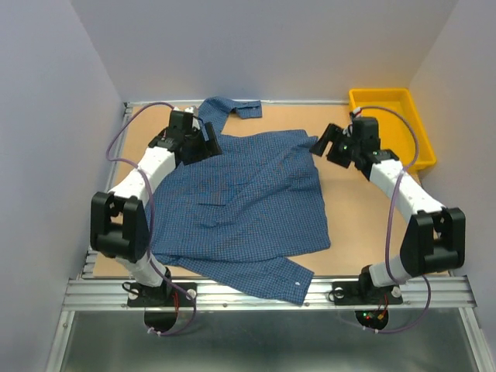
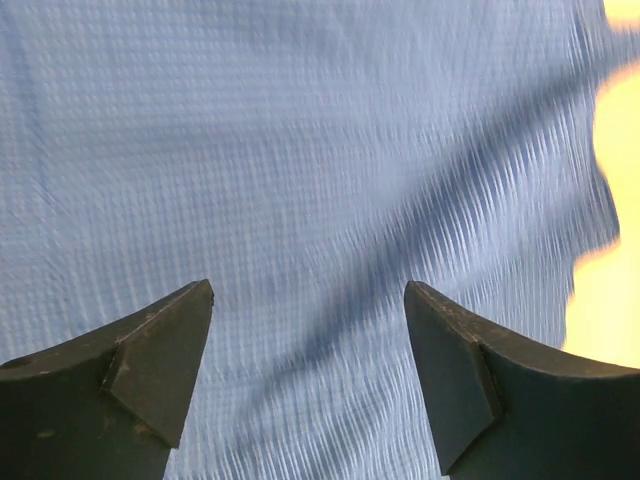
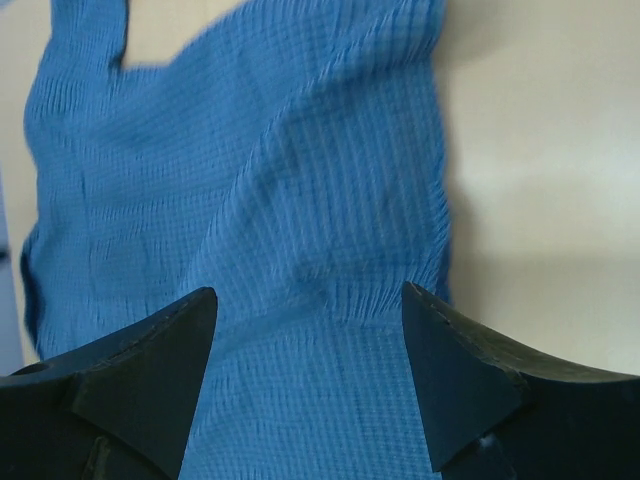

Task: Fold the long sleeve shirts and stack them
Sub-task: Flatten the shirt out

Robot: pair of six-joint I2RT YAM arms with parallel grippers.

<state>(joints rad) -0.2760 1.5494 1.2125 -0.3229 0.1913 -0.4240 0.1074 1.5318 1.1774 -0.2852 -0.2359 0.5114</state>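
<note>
We see tan counter [image 1: 353, 232] carrying blue checked shirt [image 1: 248, 201], spread mid-counter, one sleeve reaching far edge, lower part draping over near edge. Yellow bin [image 1: 387, 94] at far right corner. Left hand [image 1: 209, 143] over shirt's far left edge, spread wide, gripping nothing. Right hand [image 1: 322, 145] at far right corner, likewise spread, cloth loose beneath.

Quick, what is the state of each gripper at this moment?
Left gripper: open, holding nothing, above the shirt.
Right gripper: open, holding nothing, above the shirt's edge.
</note>
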